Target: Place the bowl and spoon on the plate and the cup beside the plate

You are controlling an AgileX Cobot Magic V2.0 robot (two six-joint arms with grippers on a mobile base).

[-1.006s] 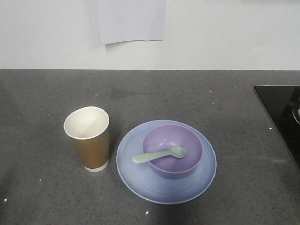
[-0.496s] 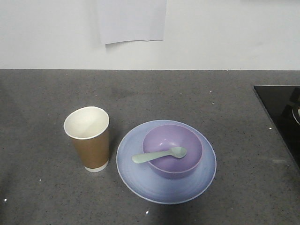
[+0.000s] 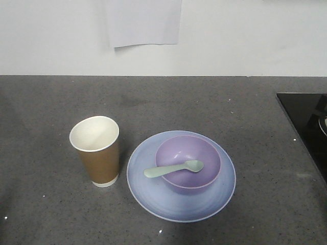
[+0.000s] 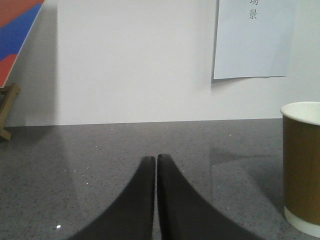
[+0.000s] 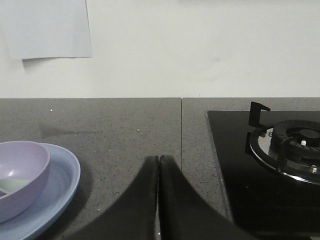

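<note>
- Nearest the desk's (image 3: 265, 127) front edge: pale blue plate (image 3: 153, 196), shallow with a raised rim, lying flat, left of the black hob (image 3: 306, 122) at the right edge.
- On the plate, toward its far half: lavender bowl (image 3: 204, 158), deep and smooth; mint spoon (image 3: 173, 169) laid across its near rim, handle pointing left.
- Just beside the plate's left rim, apart from it: brown paper cup (image 3: 98, 150), upright, white inside.
- Left gripper (image 4: 155, 165): pressed closed, holding nothing, low over bare desk left of the cup.
- Right gripper (image 5: 159, 165): likewise closed and empty, between plate and hob.
- Judged complete: all three placements done; nothing further called for beyond keeping clear.
- Farthest: sheet of paper (image 3: 144, 23) on the wall.
</note>
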